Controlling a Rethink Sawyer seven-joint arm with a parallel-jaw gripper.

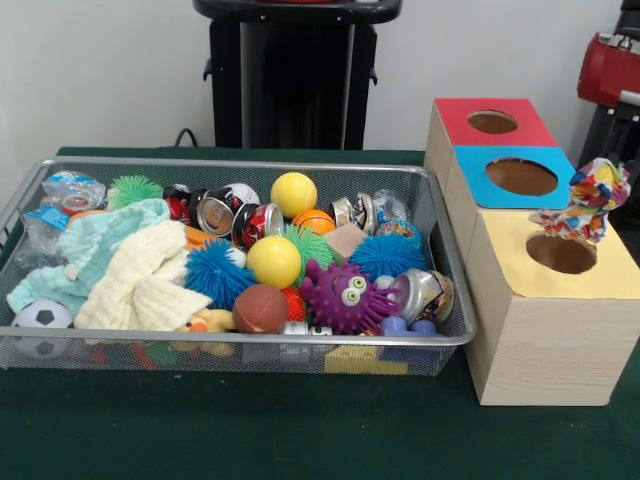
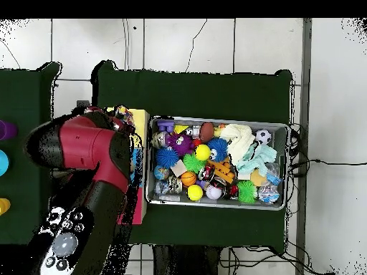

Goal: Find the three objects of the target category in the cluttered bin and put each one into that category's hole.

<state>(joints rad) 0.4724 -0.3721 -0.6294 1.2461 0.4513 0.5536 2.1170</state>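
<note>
We see the red and black robot arm (image 2: 89, 161) reaching over the wooden sorting box (image 2: 139, 120) at the left of the grey wire mesh bin (image 2: 218, 203). A multicoloured rag toy (image 2: 118, 114) shows at the arm's far end, above the box. The bin holds a purple spiky toy (image 2: 179, 143), a yellow ball (image 2: 203, 152), a pale green cloth (image 2: 239, 136) and a small soccer ball (image 2: 264, 136). Dark green cloth (image 2: 208, 93) covers the table.

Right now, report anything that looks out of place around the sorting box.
One thing: a multicoloured rag bundle hangs at the rim of the round hole in the yellow-topped wooden box, not inside it. It hides whatever holds it. The mesh bin is cluttered but nothing has spilled out.
</note>
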